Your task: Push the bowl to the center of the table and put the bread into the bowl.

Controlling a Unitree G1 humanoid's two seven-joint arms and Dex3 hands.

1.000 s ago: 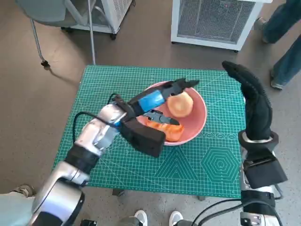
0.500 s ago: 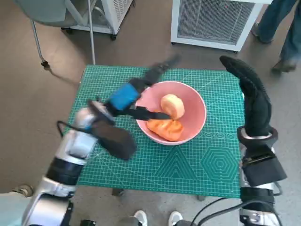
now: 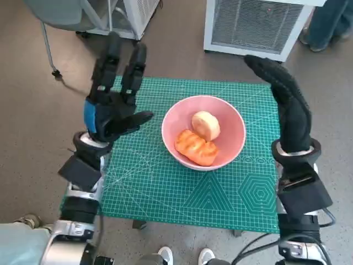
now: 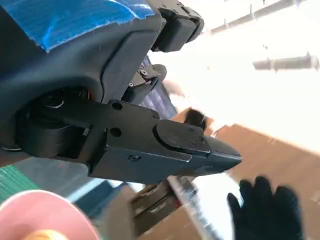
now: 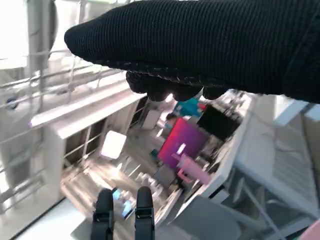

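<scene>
From the head view, a round pink bowl sits near the middle of the green gridded cutting mat that covers the small table. Inside it lie two pieces of bread: a pale round bun on the far side and a glazed orange-brown roll on the near side, touching each other. The left hand, black with blue tape on its back, is raised over the mat's far left part, well left of the bowl, its fingers spread apart and pointing away, holding nothing. The right hand in its black knitted glove stands upright at the mat's right edge, beside the bowl but apart from it, fingers straight and together, empty.

In the left wrist view, the black fingers extend with nothing between them; the bowl's pink rim shows in a corner, and the gloved right hand appears blurred beyond.

In the right wrist view, the glove spans the picture as a dark band; the left hand's fingers show far off, parted.
</scene>
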